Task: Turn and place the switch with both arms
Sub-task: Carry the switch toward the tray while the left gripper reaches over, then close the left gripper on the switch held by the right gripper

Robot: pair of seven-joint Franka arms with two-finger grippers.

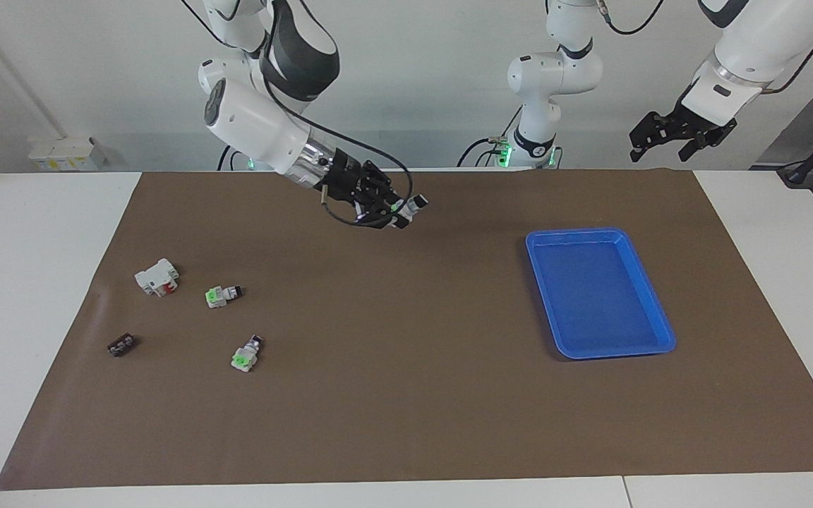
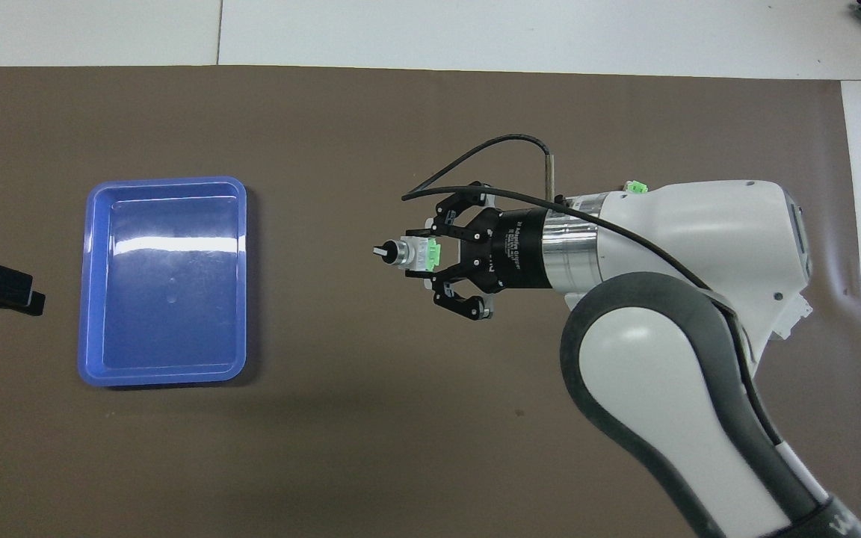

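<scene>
Two arms are in view above a brown mat (image 1: 406,395). Right gripper (image 1: 396,210) is raised over the middle of the mat, between the loose parts and the blue tray (image 1: 660,331), and is clamped on a switch (image 1: 410,206). The held switch is carried sideways, its black knob pointing toward the tray; the overhead view shows its green face against the fingers (image 2: 442,288) and the knob tip leading. A black cable loops from the wrist over the gripper.

Left gripper (image 1: 673,141) hangs high at the left arm's end of the table, over the mat's edge beside the tray, fingers spread and holding nothing; this arm waits. In the overhead view only its dark tip shows at the edge, beside the tray.

Items lying on the mat toward the right arm's end:
- second switch (image 1: 221,295), on its side;
- third switch (image 1: 245,355), farther from the robots than the second;
- white block with a red part (image 1: 157,277), beside the second switch;
- small black cylinder (image 1: 121,345), near the mat's edge.

Tray holds nothing visible.
</scene>
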